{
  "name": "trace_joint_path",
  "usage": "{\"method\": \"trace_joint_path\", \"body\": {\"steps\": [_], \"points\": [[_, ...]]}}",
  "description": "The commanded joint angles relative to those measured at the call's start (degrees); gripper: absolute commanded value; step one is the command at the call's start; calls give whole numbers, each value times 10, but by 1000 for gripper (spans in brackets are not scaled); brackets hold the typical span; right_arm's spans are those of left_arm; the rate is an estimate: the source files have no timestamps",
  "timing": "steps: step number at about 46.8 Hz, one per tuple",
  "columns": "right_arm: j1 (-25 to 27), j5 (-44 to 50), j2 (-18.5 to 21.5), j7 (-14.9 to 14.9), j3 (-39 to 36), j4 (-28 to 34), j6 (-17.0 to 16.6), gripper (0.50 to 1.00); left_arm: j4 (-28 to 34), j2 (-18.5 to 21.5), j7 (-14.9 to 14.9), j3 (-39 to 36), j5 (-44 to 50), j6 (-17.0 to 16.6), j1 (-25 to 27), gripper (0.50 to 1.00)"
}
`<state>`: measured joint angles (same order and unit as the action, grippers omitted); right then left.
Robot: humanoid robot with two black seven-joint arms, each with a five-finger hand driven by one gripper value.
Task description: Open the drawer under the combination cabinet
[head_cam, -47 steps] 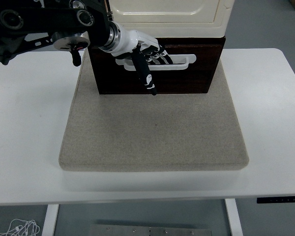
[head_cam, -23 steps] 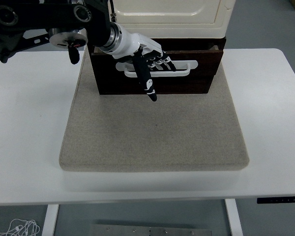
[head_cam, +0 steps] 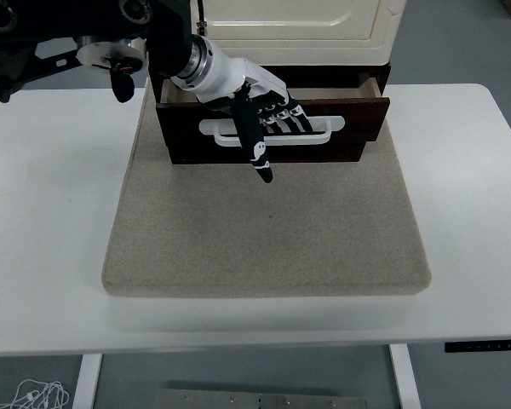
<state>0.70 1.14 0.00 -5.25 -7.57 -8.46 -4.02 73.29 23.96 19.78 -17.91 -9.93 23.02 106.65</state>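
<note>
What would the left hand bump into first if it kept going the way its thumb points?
Probably the grey mat: the left hand grips the drawer handle, thumb aimed down and forward. Depth is unclear.

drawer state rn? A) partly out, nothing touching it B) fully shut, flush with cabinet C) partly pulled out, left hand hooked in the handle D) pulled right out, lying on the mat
C: the drawer front stands forward of the cabinet with a gap showing behind it, and the left hand has its fingers curled through the white handle.
</note>
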Motion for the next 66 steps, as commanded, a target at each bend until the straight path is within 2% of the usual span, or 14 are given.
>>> {"method": "trace_joint_path", "body": {"steps": [1,7,31,50,61,66], "points": [[0,0,0,0,0,-1,0,926,0,2,0,2,0,12,4,1000],[0,0,0,0,-1,-1,0,928,0,6,0,5,0,29,4,1000],[0,0,0,0,-1,-1,0,926,2,7,0,22,0,61,4,1000],[0,0,0,0,0,0,1,928,6,16,1,42,7,103,4,1000],[0,0,0,0,0,0,0,928,5,20,0,58,7,108,5,1000],[0,0,0,0,0,0,0,928,3,26,0,98,7,107,6,1000]]}}
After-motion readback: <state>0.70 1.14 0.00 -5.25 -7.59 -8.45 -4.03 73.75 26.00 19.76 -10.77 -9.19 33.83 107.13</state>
